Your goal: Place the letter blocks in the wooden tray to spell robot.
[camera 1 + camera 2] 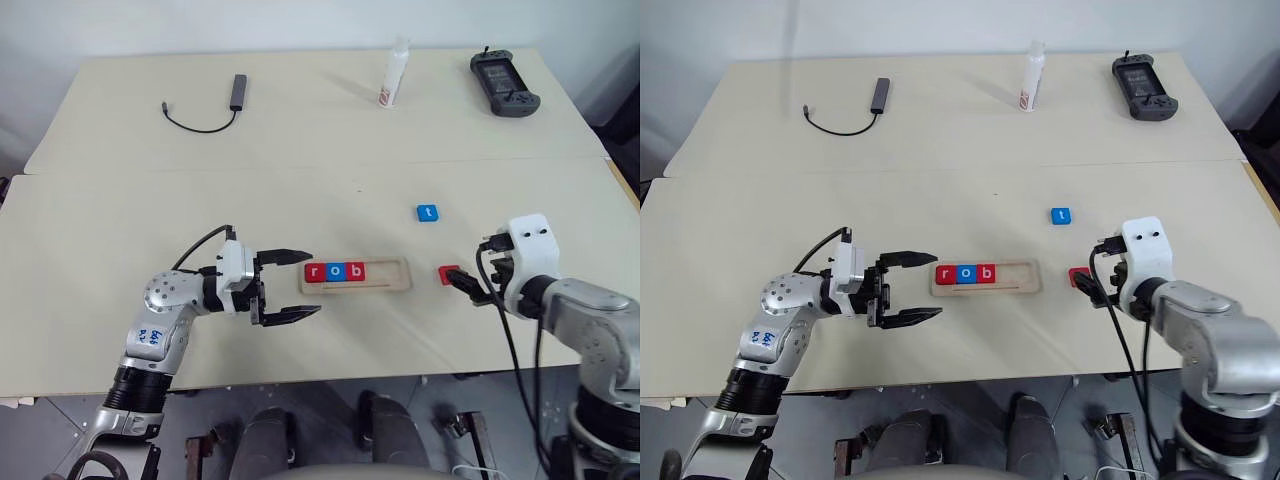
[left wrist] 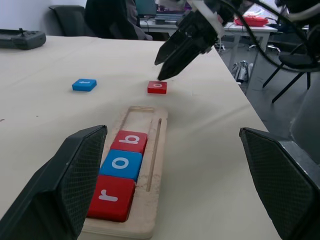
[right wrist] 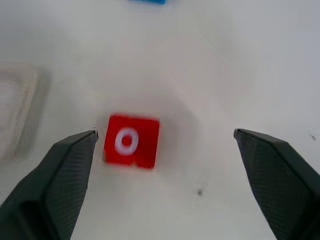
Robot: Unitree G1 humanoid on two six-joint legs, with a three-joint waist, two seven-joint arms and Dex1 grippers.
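Observation:
The wooden tray (image 1: pixel 390 272) lies near the table's front edge. In its left part sit three letter blocks: a red r (image 1: pixel 316 272), a blue o (image 1: pixel 337 271) and a red b (image 1: pixel 357 271). Another red o block (image 3: pixel 131 140) lies flat on the table just right of the tray. My right gripper (image 3: pixel 165 132) hovers over it, open, its fingers wide apart on either side and not touching it. A blue t block (image 1: pixel 427 212) lies farther back. My left gripper (image 1: pixel 300 286) is open and points at the tray's left end.
A black cable with an adapter (image 1: pixel 237 92), a white bottle (image 1: pixel 396 75) and a black handheld controller (image 1: pixel 504 85) lie on the far table, beyond a seam. The table's front edge is close in front of the tray.

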